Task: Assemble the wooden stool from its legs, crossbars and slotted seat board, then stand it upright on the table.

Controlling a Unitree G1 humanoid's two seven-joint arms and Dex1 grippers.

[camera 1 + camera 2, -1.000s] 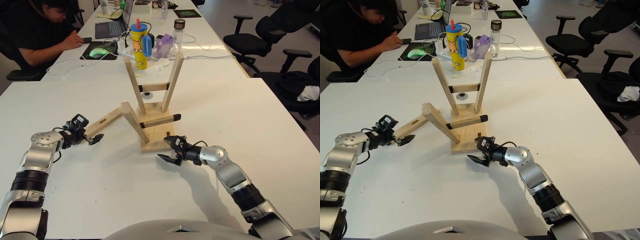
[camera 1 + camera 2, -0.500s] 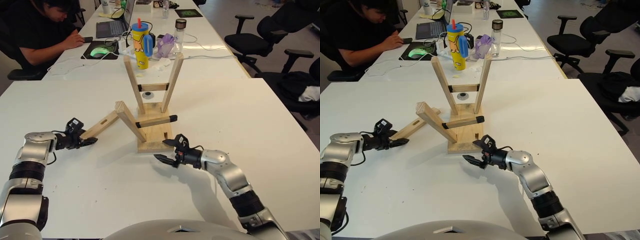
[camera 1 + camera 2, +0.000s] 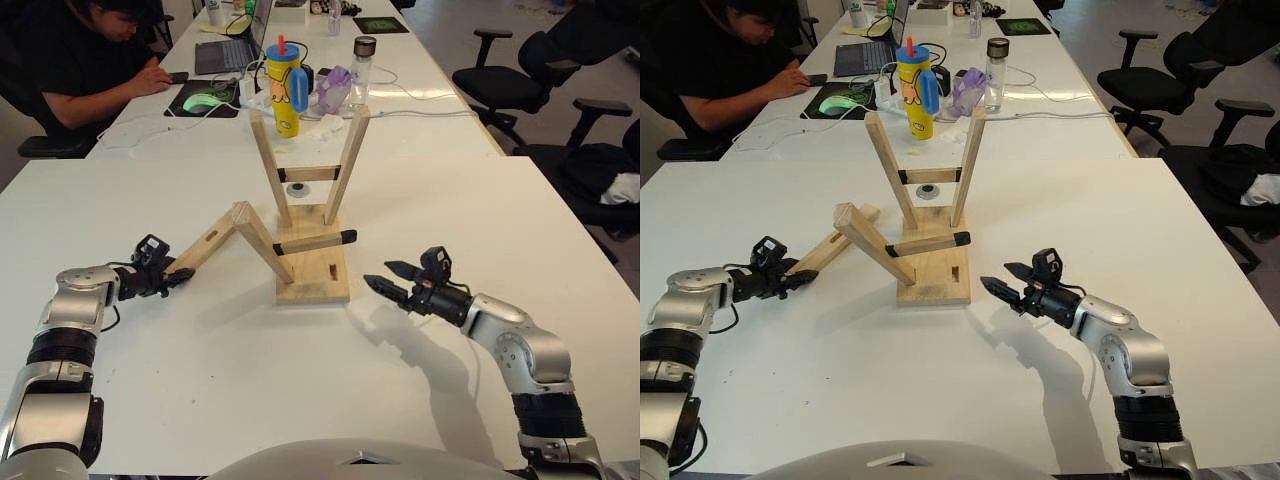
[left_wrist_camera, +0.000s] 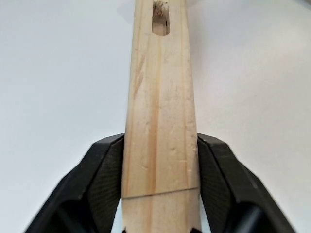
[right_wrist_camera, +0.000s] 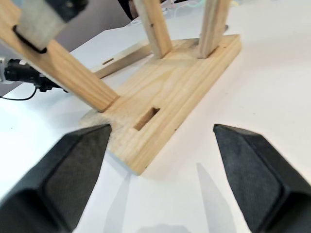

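Wooden leg (image 3: 207, 241) clamped in my left end effector (image 3: 180, 277); right end effector (image 3: 377, 275) wide open, empty, near the seat board (image 3: 318, 285).

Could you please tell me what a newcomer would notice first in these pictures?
The half-built stool stands upside down on its seat board in the middle of the table, legs pointing up. The left tool is shut on the end of a leg that slants up toward the stool. The right tool is open just right of the board, apart from it.
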